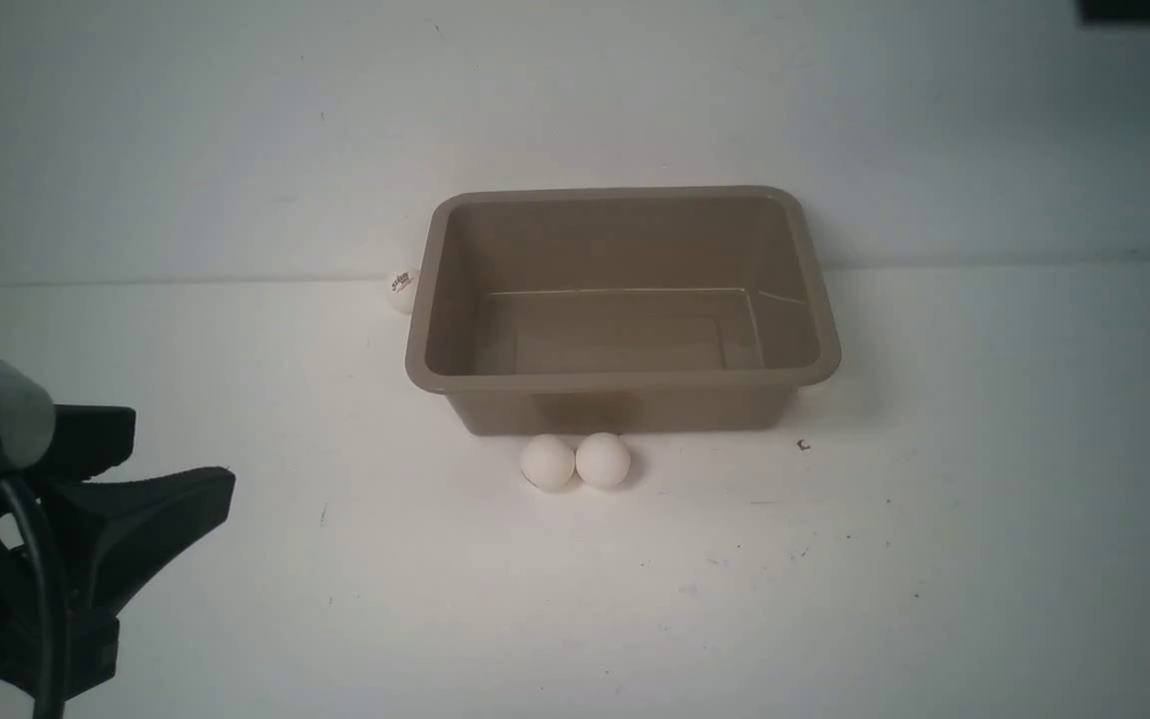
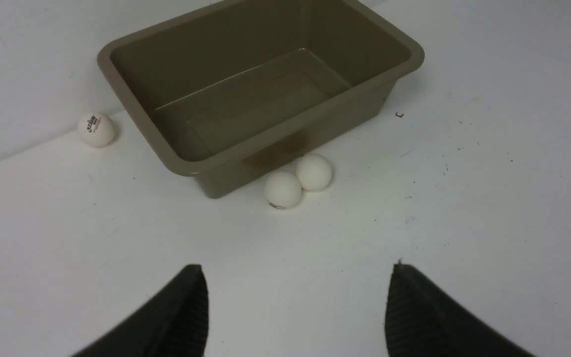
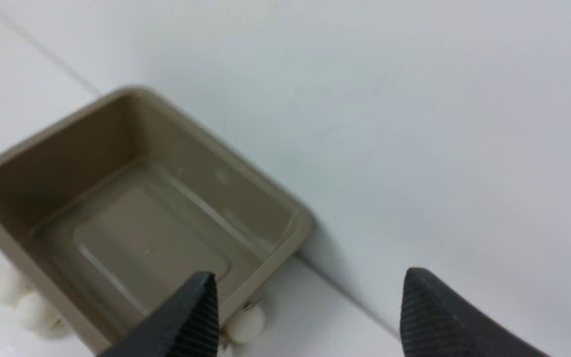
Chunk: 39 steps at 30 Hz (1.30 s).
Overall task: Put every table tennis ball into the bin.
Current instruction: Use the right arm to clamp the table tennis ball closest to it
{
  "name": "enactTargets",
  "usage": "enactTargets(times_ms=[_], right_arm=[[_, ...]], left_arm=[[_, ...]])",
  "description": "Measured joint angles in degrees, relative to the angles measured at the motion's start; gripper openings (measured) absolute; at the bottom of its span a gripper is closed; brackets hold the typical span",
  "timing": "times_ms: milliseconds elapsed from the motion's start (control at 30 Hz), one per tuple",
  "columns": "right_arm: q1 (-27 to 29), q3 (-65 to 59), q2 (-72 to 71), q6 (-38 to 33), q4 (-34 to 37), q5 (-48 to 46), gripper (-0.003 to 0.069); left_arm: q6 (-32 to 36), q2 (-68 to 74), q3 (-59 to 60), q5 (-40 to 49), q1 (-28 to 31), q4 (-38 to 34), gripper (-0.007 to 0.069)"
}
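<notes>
The taupe bin [image 1: 625, 379] stands empty at the back of the white table. Two white table tennis balls [image 1: 547, 462] [image 1: 603, 459] touch each other against its front wall. A ball with a dark logo [image 1: 401, 290] lies at its left end. In the left wrist view the bin [image 2: 137, 110], the pair [image 2: 283, 189] [image 2: 314, 171] and the logo ball [image 2: 96, 130] lie beyond my open, empty left gripper [image 2: 296, 267] [image 1: 181, 469]. My right gripper [image 3: 308, 273] hangs open and empty above the bin [image 3: 260, 275]. There, a ball [image 3: 246, 323] sits tucked under the rim at a short end.
A white wall rises directly behind the bin. A small dark mark [image 1: 803, 445] lies on the table [image 1: 835, 579] right of the bin's front. A dark part of my right arm [image 1: 1144, 12] shows at the front view's top right corner.
</notes>
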<state>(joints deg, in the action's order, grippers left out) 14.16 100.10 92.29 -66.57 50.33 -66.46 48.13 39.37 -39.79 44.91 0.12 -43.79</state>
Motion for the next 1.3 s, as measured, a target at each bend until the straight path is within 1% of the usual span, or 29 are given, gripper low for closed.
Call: enactTargets(times_ms=[200, 333, 433, 600, 733, 833, 900, 967, 1033, 1067, 1167, 1300], right_arm=[[0.96, 0.05, -13.18, 5.25, -3.84, -0.27, 0.0449], [1.01, -0.44, -21.33, 9.70, -4.48, -1.78, 0.0449], [1.01, -3.25, -26.82, 12.67, -4.54, -3.28, 0.0449], [1.01, -12.83, -38.55, 15.17, -5.66, -3.57, 0.0449], [1.01, -23.78, -52.20, 15.40, -9.52, -0.46, 0.0449], [1.01, -31.01, -59.39, 15.40, -11.66, 1.69, 0.0449], [1.01, -39.71, -64.28, 15.35, -12.92, 4.89, 0.0449], [1.01, -43.70, -66.06, 14.90, -13.00, 6.91, 0.0449], [0.68, -51.65, -68.22, 13.96, -12.12, 11.04, 0.0449], [0.49, -52.77, -68.50, 13.57, -11.60, 12.11, 0.0449], [-2.48, -59.26, -70.23, 11.02, -8.93, 16.93, 0.0449], [-11.48, -65.00, -72.17, 8.68, -6.58, 21.94, 0.0449]], left_arm=[[0.00, 0.00, 0.00, -0.11, 0.00, -0.29, 0.0436], [0.00, 0.00, 0.00, -0.16, 0.00, -0.29, 0.0436], [0.03, 0.00, 0.00, -0.16, 0.00, -0.36, 0.0436], [0.03, 0.00, 0.00, -0.16, -0.05, -0.36, 0.0436], [0.03, 0.00, 0.00, -0.16, -0.12, -0.36, 0.0436], [0.03, 0.00, 0.00, -0.11, -0.12, -0.40, 0.0436], [0.03, 0.00, 0.00, -0.06, -0.12, -0.68, 0.0436], [0.07, 0.00, 0.00, -0.01, -0.12, -1.26, 0.0436], [0.23, 0.00, 0.00, 0.06, -0.12, -2.14, 0.0436], [0.23, 0.00, 0.00, 0.06, -0.12, -2.29, 0.0436], [0.34, 0.00, 0.00, 0.06, -0.12, -2.54, 0.0436], [1.71, 0.00, 0.00, 0.06, -0.12, -2.65, 0.0436]])
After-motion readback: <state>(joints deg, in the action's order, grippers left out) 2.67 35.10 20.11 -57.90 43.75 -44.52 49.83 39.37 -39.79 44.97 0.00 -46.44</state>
